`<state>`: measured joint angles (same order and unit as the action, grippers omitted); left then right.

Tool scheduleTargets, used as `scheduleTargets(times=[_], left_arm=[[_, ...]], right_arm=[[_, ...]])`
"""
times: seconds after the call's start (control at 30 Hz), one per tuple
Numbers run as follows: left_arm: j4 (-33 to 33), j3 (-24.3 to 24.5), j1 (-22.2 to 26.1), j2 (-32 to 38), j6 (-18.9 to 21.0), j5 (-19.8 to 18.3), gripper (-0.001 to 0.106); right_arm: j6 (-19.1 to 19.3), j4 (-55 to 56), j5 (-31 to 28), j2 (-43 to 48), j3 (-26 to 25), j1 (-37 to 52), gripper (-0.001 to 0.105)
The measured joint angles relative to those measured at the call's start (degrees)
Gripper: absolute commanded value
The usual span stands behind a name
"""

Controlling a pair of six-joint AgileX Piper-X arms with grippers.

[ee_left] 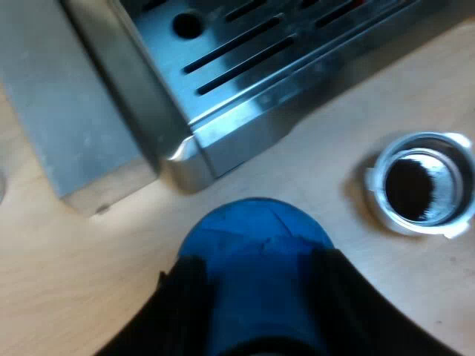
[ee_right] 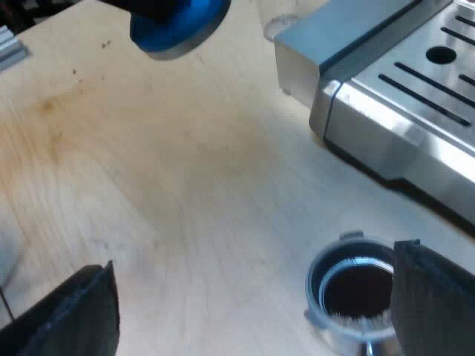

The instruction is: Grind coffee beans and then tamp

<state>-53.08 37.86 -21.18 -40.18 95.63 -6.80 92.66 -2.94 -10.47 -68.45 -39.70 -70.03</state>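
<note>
- Our left claw [ee_left: 258, 297] is clamped on the blue tamper [ee_left: 256, 237], one finger on each side of its body and the base facing down. We judge that grip suits a straight downward press.
- The tamper hangs over the counter [ee_left: 89, 282], off the corner of the espresso machine [ee_left: 245, 81] by its drip tray [ee_left: 245, 44]. It is apart from the holder and not yet over the basket.
- The metal holder [ee_left: 424, 184] lies loose on the counter with its basket mouth up. Dark grounds [ee_left: 408, 189] are inside, heaped to one side, with bare metal showing on the other. Grinding looks done; tamping does not.
- Our right claw [ee_right: 254, 259] is spread wide and gripping nothing, low over the counter. The holder [ee_right: 352, 289] sits just beside one finger [ee_right: 434, 297]; we cannot tell if they touch. It is probably placed there to steady the holder.
- In the right wrist view the tamper [ee_right: 178, 18] is well apart from the holder, with bare counter between them.
- Next, as we judge it: carry the tamper over the basket, centre it and lower it level.
- Risks: the uneven heap may tilt the tamp, and the loose holder may slide.
</note>
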Motion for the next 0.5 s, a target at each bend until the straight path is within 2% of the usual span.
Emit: scheduleTargets(times=[0.03, 0.13, 0.2, 0.3, 0.43, 0.5], left_arm=[[0.0, 0.0, -0.4, 0.2, 0.2, -0.2, 0.0], [0.0, 0.0, -4.9, 0.5, 0.3, -0.3, 0.0], [0.0, 0.0, -7.8, 0.6, 0.3, -0.3, 0.0], [-0.1, 0.0, -9.5, 0.6, 0.3, -0.5, 0.0], [-0.1, 0.0, -10.4, 0.6, 1.2, -0.5, 0.0], [-0.1, 0.0, -10.4, 0.6, 1.2, -2.0, 0.0]], right_arm=[[1.4, 2.5, 0.0, 2.2, 0.0, 0.0, 0.076], [1.8, 5.3, -0.3, 4.1, 0.3, 0.0, 0.076], [2.1, 5.5, -4.0, 6.8, 2.8, 0.0, 0.076], [2.0, 5.7, -7.4, 9.0, 5.3, 0.0, 0.076], [2.0, 5.7, -8.8, 13.1, 10.1, -0.2, 0.076], [2.0, 5.9, -8.9, 14.3, 11.3, -0.5, 0.076]])
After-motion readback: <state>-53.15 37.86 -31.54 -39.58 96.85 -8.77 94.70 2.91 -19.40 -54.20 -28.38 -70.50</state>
